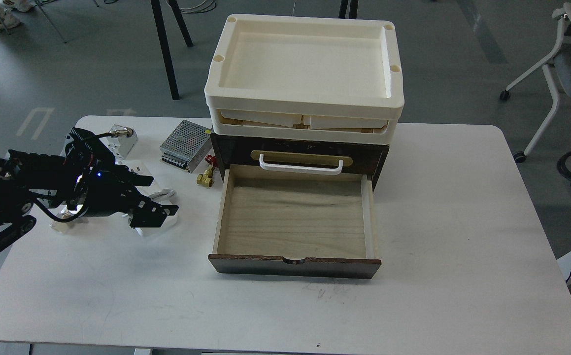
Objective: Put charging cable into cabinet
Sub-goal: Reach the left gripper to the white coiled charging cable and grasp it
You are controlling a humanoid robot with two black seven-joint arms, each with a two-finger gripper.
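Nearest cam, cabinet [299, 156] drawer is sitting pulled out, pale inside bare, dark front edge facing me. Cream trays [305, 74] are resting on top of cabinet. L of cabinet, left gripper [153, 213] is hovering over charging cable [154, 195], mostly covering it; fingers dark, can't tell how far open or if gripping. Mesh power supply [185, 144] is lying just L of cabinet, behind cable. R arm isn't showing.

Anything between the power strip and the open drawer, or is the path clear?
Nothing visible blocks it. The charging cable lies under the left gripper, left of the cabinet. The pulled-out drawer looks empty; bare table lies between. The brass fittings sit farther back, off that line.
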